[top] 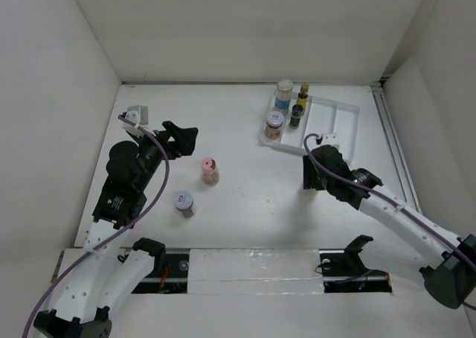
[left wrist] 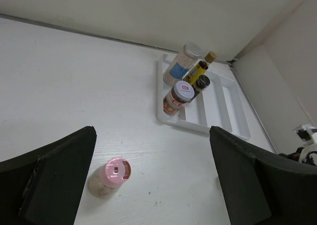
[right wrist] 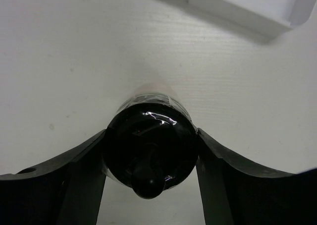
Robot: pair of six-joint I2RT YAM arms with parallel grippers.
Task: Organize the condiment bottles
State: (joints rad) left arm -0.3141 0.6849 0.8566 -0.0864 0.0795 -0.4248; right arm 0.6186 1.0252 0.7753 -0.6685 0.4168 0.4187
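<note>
In the white divided tray (top: 338, 123) stand a silver-capped jar (top: 283, 94), a slim yellow bottle (top: 303, 94), a small black-capped bottle (top: 297, 115) and a red-labelled-cap jar (top: 274, 122). A pink-capped jar (top: 210, 170) and a silver-capped jar (top: 183, 202) stand on the table. My left gripper (top: 184, 137) is open and empty, up-left of the pink-capped jar (left wrist: 115, 173). My right gripper (top: 311, 176) is shut on a black-capped bottle (right wrist: 148, 150), held upright just in front of the tray; the gripper hides that bottle in the top view.
The tray's right compartments (left wrist: 223, 98) hold nothing. White walls close in the table at the back and both sides. A rail (top: 394, 152) runs along the right edge. The tray's near corner (right wrist: 247, 9) shows beyond the held bottle.
</note>
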